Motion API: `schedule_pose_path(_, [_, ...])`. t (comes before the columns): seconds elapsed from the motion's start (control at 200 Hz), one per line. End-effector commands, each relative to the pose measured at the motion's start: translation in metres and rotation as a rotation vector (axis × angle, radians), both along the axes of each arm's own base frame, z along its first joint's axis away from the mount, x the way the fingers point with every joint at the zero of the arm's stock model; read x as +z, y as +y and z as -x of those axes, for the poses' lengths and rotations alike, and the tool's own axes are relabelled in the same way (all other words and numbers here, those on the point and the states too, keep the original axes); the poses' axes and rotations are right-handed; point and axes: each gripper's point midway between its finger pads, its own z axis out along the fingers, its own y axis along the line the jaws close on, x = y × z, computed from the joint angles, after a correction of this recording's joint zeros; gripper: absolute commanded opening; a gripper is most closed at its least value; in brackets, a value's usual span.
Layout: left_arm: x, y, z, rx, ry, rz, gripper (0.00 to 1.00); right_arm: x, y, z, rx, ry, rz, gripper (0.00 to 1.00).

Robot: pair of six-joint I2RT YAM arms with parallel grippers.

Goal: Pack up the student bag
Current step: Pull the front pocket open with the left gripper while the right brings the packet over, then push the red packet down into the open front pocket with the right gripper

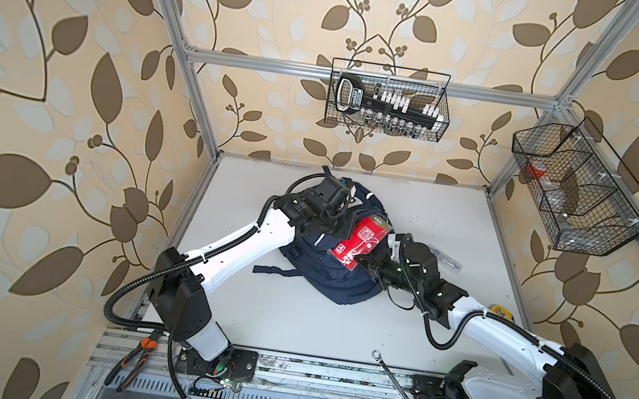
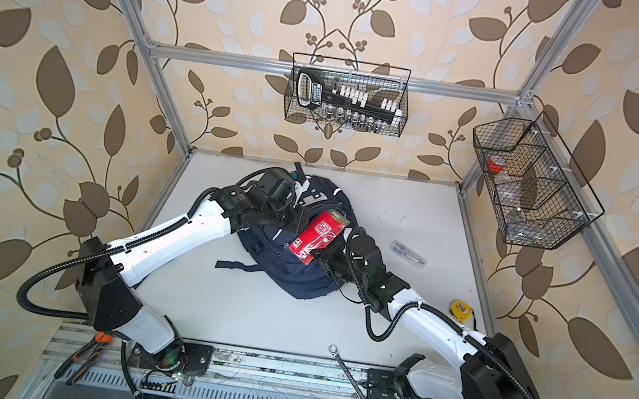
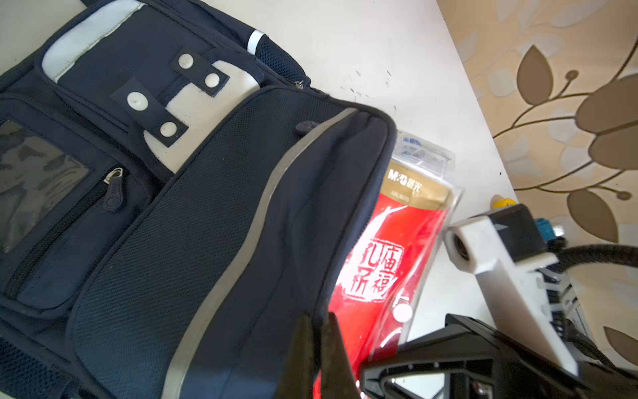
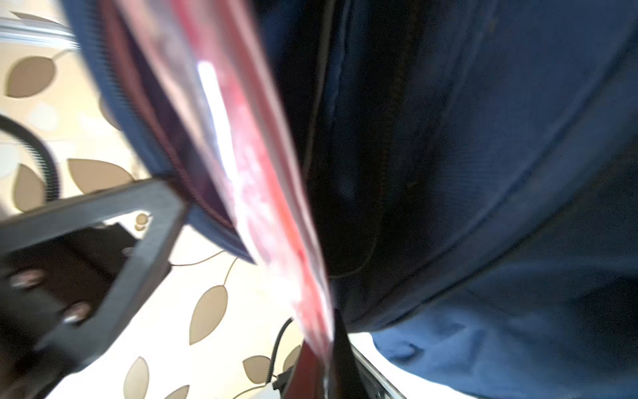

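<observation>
Lying front-up at the back middle of the white table (image 1: 293, 323), the student bag (image 1: 324, 278) is being held open at its zip edge, the left gripper (image 3: 319, 331) clenching a fold of the navy flap. The right gripper (image 1: 362, 260) is pinching a red pen packet (image 1: 361, 235) and angling it at the gap under that flap, yet most of the packet is showing outside, so the packing is looking barely begun. A clear packet (image 2: 407, 254) and a yellow tape measure (image 2: 460, 309) are lying unpacked on the table to the right, and whether anything is sitting inside the bag cannot be told.
</observation>
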Motion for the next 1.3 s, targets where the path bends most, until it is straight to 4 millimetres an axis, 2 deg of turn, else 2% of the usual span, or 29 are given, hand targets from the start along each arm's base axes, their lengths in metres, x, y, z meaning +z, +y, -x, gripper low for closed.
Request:
schedule_pose_path(0.0, [0.065, -0.011, 0.016, -0.051, -0.065, 0.216, 0.00, 0.031, -0.032, -0.019, -0.194, -0.108, -0.053, 0.00])
schedule_pose_path(0.085, [0.066, -0.012, 0.015, -0.055, -0.060, 0.232, 0.00, 0.027, -0.040, -0.016, -0.231, -0.086, -0.068, 0.00])
schedule_pose_path(0.15, [0.066, -0.014, 0.016, -0.062, -0.052, 0.242, 0.00, 0.028, -0.036, -0.019, -0.222, -0.083, -0.075, 0.00])
schedule_pose_path(0.285, [0.070, -0.021, 0.019, -0.090, -0.044, 0.282, 0.00, 0.028, -0.007, -0.032, -0.135, -0.065, -0.071, 0.00])
schedule_pose_path(0.47, [0.072, -0.024, 0.020, -0.096, -0.031, 0.305, 0.00, 0.027, 0.017, -0.054, -0.106, -0.073, -0.073, 0.00])
schedule_pose_path(0.53, [0.072, -0.026, 0.020, -0.102, -0.023, 0.315, 0.00, 0.025, 0.033, -0.059, -0.064, -0.064, -0.079, 0.00])
schedule_pose_path(0.615, [0.073, -0.028, 0.016, -0.098, -0.022, 0.318, 0.00, 0.022, 0.057, -0.057, -0.011, -0.056, -0.087, 0.00])
schedule_pose_path(0.65, [0.074, -0.027, 0.014, -0.093, -0.025, 0.318, 0.00, 0.019, 0.062, -0.058, -0.006, -0.050, -0.077, 0.00])
schedule_pose_path(0.69, [0.074, -0.025, 0.011, -0.080, -0.029, 0.315, 0.00, 0.014, 0.074, -0.048, 0.024, -0.040, -0.070, 0.00])
schedule_pose_path(0.755, [0.075, -0.018, 0.002, -0.050, -0.039, 0.311, 0.00, 0.005, 0.083, -0.038, 0.046, -0.023, -0.061, 0.00])
schedule_pose_path(0.82, [0.077, -0.010, -0.006, -0.027, -0.046, 0.314, 0.00, -0.002, 0.084, -0.030, 0.057, -0.009, -0.054, 0.00])
schedule_pose_path(0.97, [0.082, 0.003, -0.017, -0.001, -0.064, 0.324, 0.00, -0.020, 0.071, -0.011, 0.091, 0.015, -0.009, 0.00])
schedule_pose_path(1.125, [0.082, 0.004, -0.017, -0.028, -0.067, 0.326, 0.00, -0.028, 0.067, 0.010, 0.212, 0.044, 0.017, 0.00])
schedule_pose_path(1.2, [0.087, -0.002, -0.012, -0.075, -0.069, 0.363, 0.00, -0.031, 0.068, 0.009, 0.251, 0.052, 0.006, 0.00])
schedule_pose_path(1.3, [0.087, -0.009, -0.005, -0.113, -0.041, 0.407, 0.00, -0.031, 0.075, -0.006, 0.259, 0.045, -0.001, 0.00])
